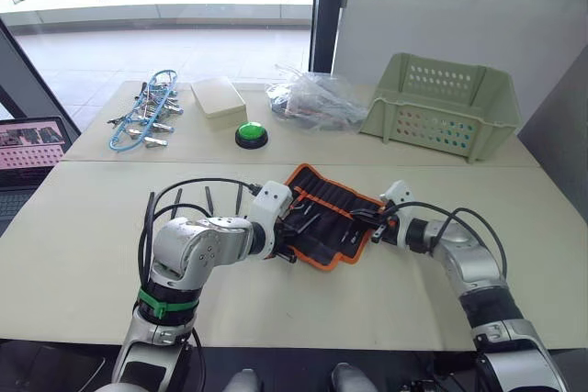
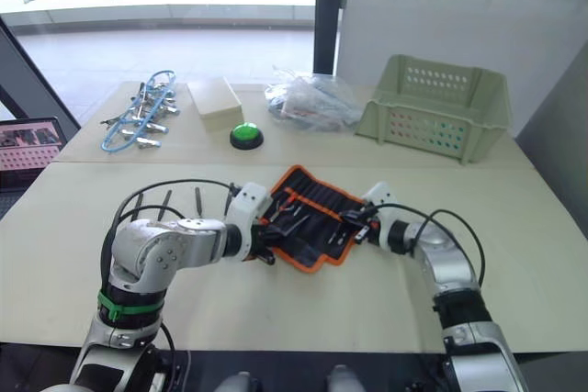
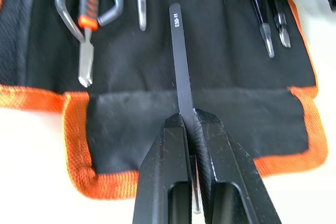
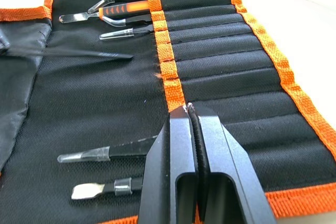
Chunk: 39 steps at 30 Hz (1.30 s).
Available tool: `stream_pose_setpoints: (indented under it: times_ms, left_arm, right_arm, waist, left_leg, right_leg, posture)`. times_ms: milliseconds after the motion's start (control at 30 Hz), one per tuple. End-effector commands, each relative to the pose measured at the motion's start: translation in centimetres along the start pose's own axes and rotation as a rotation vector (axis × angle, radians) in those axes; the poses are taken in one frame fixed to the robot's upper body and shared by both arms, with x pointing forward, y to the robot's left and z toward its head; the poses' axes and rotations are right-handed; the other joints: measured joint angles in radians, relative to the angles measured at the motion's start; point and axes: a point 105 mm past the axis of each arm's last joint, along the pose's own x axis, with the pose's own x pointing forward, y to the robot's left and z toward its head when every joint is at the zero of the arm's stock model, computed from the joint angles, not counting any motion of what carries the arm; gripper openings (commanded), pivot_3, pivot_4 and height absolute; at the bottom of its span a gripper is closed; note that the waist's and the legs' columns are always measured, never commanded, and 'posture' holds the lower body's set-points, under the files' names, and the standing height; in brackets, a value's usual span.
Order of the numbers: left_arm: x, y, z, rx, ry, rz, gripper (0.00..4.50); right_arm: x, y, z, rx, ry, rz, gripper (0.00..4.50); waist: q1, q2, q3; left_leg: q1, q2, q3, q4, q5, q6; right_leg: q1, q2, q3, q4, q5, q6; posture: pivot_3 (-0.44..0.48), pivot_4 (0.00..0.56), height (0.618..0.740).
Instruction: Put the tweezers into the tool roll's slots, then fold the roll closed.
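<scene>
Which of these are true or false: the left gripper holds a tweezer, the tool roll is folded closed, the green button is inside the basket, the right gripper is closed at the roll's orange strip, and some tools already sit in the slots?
1. The left gripper holds a black tweezer. True.
2. The tool roll is folded closed. False: it lies open on the table.
3. The green button is inside the basket. False: it sits on the table, apart from the basket.
4. The right gripper is closed at the roll's orange strip. True.
5. Some tools already sit in the slots. True.
</scene>
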Motion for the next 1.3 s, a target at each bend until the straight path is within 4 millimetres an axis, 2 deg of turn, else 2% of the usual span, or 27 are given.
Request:
stream_pose_setpoints:
  times_ms: [33,167,267,533,833,1000,1133,1300]
  left_arm:
    - [0.1,0.5,0.8,0.025,-0.050,0.039,0.00]
    - [0.9,-0.2,1.4,0.045,-0.073,0.005,0.00]
    - [1.9,-0.3,1.4,0.165,-0.056,0.036,0.00]
    - [3.9,-0.5,2.0,0.143,-0.063,-0.005,0.00]
    - [5.8,-1.0,3.6,0.108,-0.133,-0.056,0.00]
    - [7.8,-0.2,4.1,0.083,-0.172,-0.020,0.00]
    - [8.5,-0.3,4.4,0.177,-0.237,-0.024,0.00]
    - [9.0,-0.3,4.4,0.179,-0.275,-0.087,0.00]
  right_arm:
    - [-0.4,-0.1,-1.2,0.020,0.040,-0.022,0.07]
    - [-0.2,0.3,-1.4,0.025,0.038,0.000,0.07]
    - [0.0,0.7,-2.2,0.013,0.055,0.005,0.07]
    - [0.1,1.0,-2.8,0.018,0.053,0.002,0.07]
    - [0.1,1.5,-3.2,0.028,0.055,0.009,0.07]
    - [0.3,1.7,-3.2,0.030,0.055,0.013,0.07]
    - [0.6,1.7,-3.1,0.029,0.052,0.013,0.07]
    - [0.7,1.6,-3.1,0.028,0.048,0.004,0.07]
  waist:
    - [0.000,0.000,0.000]
    - [0.001,0.000,0.000]
    - [0.002,0.000,0.000]
    - [0.002,0.000,-0.001]
    - [0.003,0.000,-0.001]
    - [0.002,0.000,-0.001]
    - [0.002,0.000,-0.001]
    - [0.002,0.000,-0.001]
  left_leg:
    - [0.000,0.000,0.000,0.000,0.000,0.000]
    - [0.000,0.000,0.000,0.000,0.000,0.000]
    - [0.000,0.000,0.000,0.000,0.000,0.000]
    - [0.002,0.000,0.000,0.000,0.000,0.000]
    - [0.009,0.000,0.000,0.000,0.000,0.001]
    - [0.010,0.000,-0.001,0.000,0.000,0.001]
    - [0.010,0.000,-0.001,0.000,0.000,0.001]
    - [0.010,0.000,-0.001,0.000,0.000,0.001]
  right_leg:
    - [0.000,0.000,0.000,0.000,0.000,0.000]
    - [0.000,0.000,0.000,0.000,0.000,0.000]
    - [0.000,0.000,0.000,0.000,0.000,0.000]
    - [0.002,0.000,0.000,0.000,0.000,0.000]
    - [0.013,0.000,-0.001,-0.005,0.000,0.000]
    - [0.013,0.000,-0.002,-0.006,0.000,0.000]
    - [0.014,0.000,-0.002,-0.006,0.000,0.000]
    - [0.014,0.000,-0.002,-0.006,0.000,0.001]
  posture:
    - [0.000,0.150,0.740]
    - [0.000,0.150,0.740]
    - [0.000,0.150,0.740]
    - [0.000,0.150,0.740]
    - [0.000,0.150,0.740]
    - [0.000,0.150,0.740]
    - [0.000,0.150,0.740]
    - [0.000,0.150,0.740]
